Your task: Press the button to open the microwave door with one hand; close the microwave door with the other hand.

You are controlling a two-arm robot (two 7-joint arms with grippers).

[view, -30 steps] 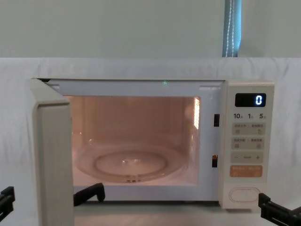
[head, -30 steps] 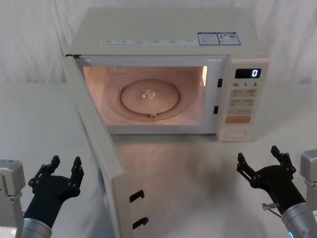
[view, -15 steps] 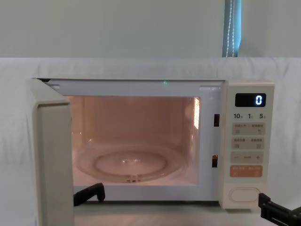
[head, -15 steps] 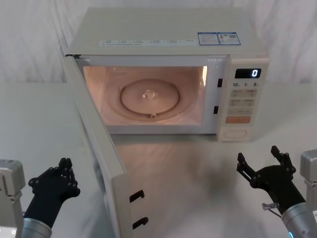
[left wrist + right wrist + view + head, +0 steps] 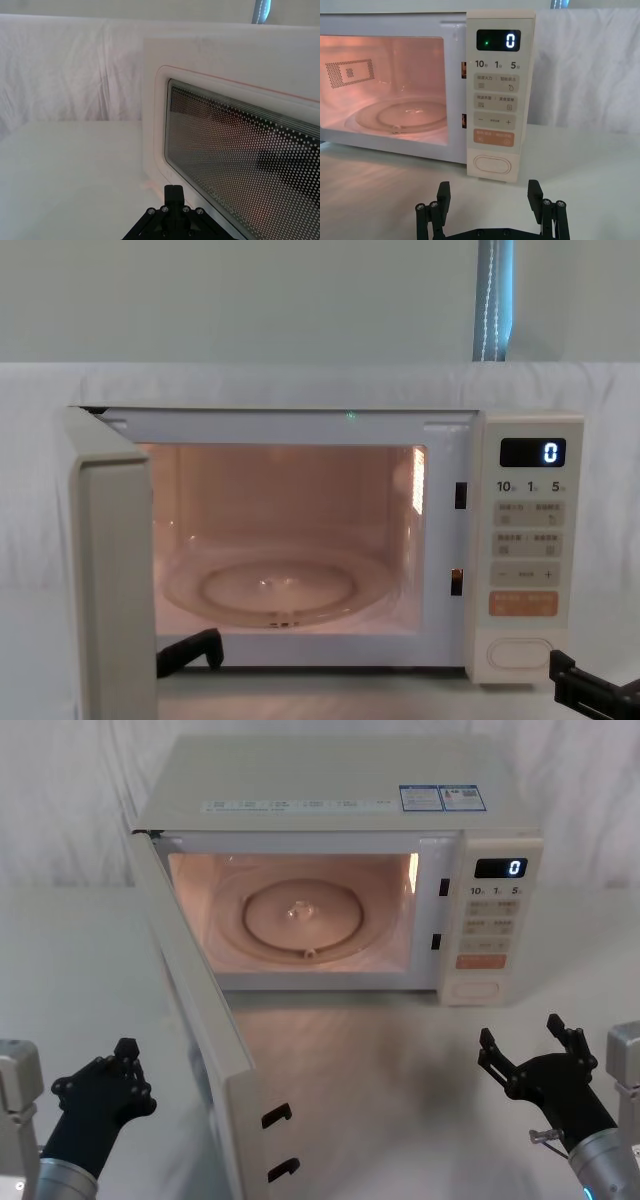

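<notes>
On the control panel (image 5: 499, 95) you can read a lit "0" on the dark display (image 5: 498, 40), and under it the numbers "10", "1" and "5". The small pale keys below carry Chinese writing that is too small to read. Then comes the orange key (image 5: 493, 137), and lowest is the button (image 5: 491, 164), wide, cream and without any mark. On top of the microwave (image 5: 330, 775) you see a blue and white label (image 5: 441, 798); its text cannot be read.

The microwave door (image 5: 195, 1010) stands wide open, swung out toward the left side, and the cavity is lit, with the glass turntable (image 5: 302, 917) inside. In the left wrist view the door's dotted dark window (image 5: 245, 155) is near the camera.

Your left gripper (image 5: 112, 1075) is low at the front left, just beside the outer face of the door, with its fingers closed together and nothing between them. Your right gripper (image 5: 528, 1042) is at the front right, in front of the panel and well apart from the button. Its fingers (image 5: 444, 194) are spread wide and hold nothing.
</notes>
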